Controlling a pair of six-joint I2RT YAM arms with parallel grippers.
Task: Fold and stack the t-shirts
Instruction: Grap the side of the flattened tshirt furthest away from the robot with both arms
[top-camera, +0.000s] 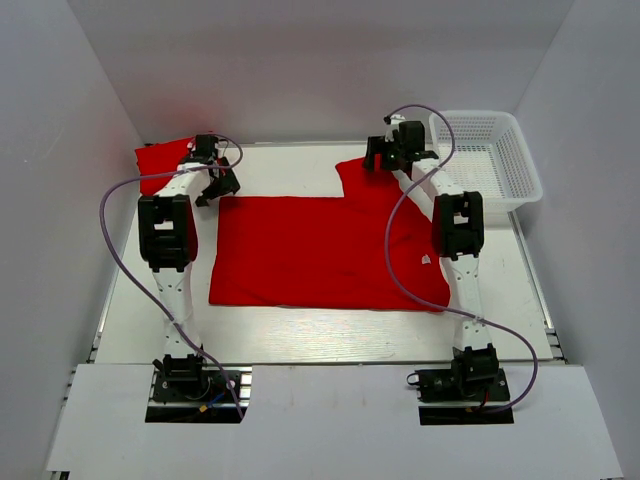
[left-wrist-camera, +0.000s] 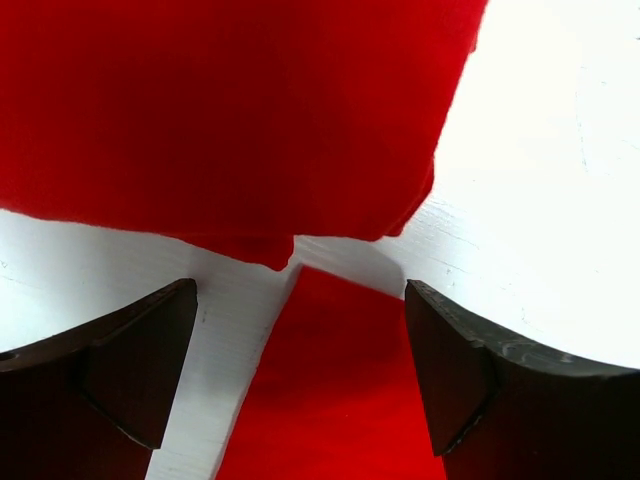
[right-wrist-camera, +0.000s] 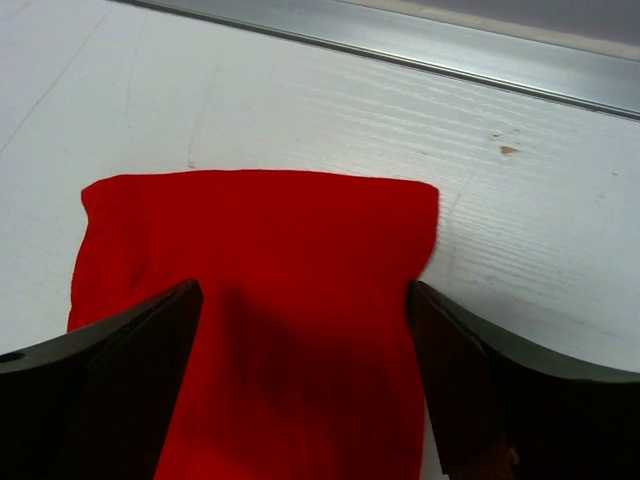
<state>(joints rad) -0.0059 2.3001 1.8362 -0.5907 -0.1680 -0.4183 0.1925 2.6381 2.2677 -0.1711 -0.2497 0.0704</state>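
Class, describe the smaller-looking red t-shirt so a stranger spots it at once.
Find the white table, then its far left corner. The corner t-shirt lies there, partly hidden by the left arm. Unlike the spread t-shirt in the middle, it shows only a small patch.

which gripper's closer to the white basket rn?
Right. The right gripper hovers over the far right sleeve of the spread t-shirt, just left of the white basket. The left gripper is on the opposite side, at the t-shirt's far left corner.
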